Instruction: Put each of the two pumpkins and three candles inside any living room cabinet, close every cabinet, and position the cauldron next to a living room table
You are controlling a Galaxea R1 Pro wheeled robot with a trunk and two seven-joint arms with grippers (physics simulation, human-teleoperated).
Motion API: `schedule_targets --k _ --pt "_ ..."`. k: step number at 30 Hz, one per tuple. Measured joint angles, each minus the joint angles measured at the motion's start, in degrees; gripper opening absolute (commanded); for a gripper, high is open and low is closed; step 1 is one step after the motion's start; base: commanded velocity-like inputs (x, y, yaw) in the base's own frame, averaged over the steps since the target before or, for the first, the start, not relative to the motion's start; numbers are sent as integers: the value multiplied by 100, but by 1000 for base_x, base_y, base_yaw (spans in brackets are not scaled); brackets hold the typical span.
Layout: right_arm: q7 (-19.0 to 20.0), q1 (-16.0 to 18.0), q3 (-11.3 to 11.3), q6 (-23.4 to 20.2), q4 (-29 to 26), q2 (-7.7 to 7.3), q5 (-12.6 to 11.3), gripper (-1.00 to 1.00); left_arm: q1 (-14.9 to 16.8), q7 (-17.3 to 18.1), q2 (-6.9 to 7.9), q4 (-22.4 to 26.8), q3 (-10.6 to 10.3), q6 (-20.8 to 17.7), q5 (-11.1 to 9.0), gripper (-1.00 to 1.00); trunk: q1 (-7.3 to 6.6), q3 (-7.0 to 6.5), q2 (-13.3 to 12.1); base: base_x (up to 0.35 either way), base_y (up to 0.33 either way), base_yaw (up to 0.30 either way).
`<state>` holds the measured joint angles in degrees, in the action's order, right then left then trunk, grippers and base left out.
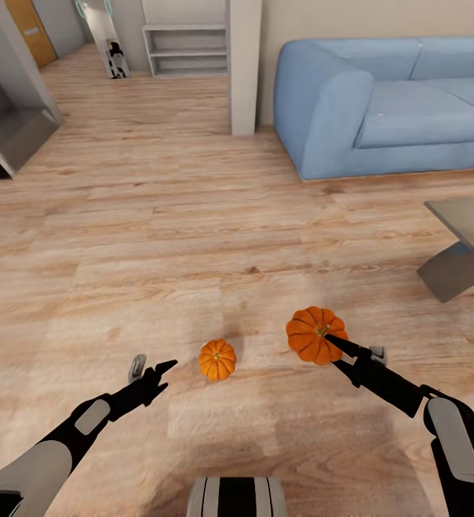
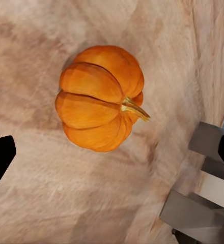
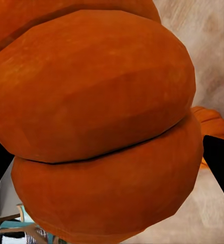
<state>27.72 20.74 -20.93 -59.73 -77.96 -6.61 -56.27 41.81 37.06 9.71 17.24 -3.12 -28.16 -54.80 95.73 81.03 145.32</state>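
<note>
Both arms reach forward over the wood floor (image 1: 194, 237). At 1 o'clock my right gripper (image 1: 335, 350) has its jaws clamped on one pumpkin (image 1: 312, 334), held above the boards; it crowds the right wrist view. At 11 o'clock my left gripper (image 1: 158, 373) has its jaws spread apart, gripping nothing. Second pumpkin (image 1: 217, 359) sits on the floor at 12 o'clock, between the grippers, stem tipped sideways. Blue sofa (image 1: 388, 93) stands far off at 1 o'clock.
</note>
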Motion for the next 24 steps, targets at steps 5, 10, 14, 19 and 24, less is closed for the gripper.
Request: schedule_targets --k 5,10,14,19,24 --pt "5 -1 7 0 0 0 2 -100 0 62 0 5 0 1 2 100 13 111 7 0 0 0" --pt "7 -1 68 0 0 0 1 -100 -1 150 3 8 0 1 2 100 26 222 13 0 0 0" --pt "7 -1 112 -1 0 2 1 -100 0 266 1 8 0 3 8 100 36 310 19 0 0 0" --pt "8 -1 157 0 0 5 1 -100 0 328 0 8 0 -3 4 100 49 421 26 0 0 0" --pt "8 -2 166 0 0 8 2 -100 -1 444 1 9 0 2 5 100 62 532 32 0 0 0"
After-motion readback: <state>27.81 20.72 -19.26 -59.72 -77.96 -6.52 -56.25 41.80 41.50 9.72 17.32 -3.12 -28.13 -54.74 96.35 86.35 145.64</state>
